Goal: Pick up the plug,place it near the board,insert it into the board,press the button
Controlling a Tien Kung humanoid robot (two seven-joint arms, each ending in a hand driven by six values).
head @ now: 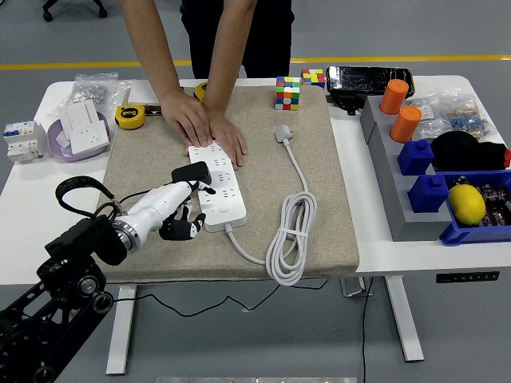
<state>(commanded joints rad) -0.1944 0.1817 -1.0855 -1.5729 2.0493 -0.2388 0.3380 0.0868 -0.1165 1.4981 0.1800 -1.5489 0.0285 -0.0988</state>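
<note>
A white power strip (217, 191) lies on the beige mat (319, 191), its white cord (291, 235) coiled to the right and ending in a white plug (283, 132). A black plug (190, 172) sits at the strip's left edge, about midway along it. My left hand (185, 199) is right against it from the near left, white fingers (172, 194) stretched along its underside and the black ones curled below; the grip looks to be off the plug. A person's two hands (209, 132) press flat on the strip's far end.
Two colour cubes (288, 92) stand at the mat's far edge. A yellow tape measure (129, 116), a purple bowl (78, 137) and a breaker (22, 140) lie at the left. A grey rack (399, 171) with orange cups, blue bins and a lemon (467, 203) fills the right.
</note>
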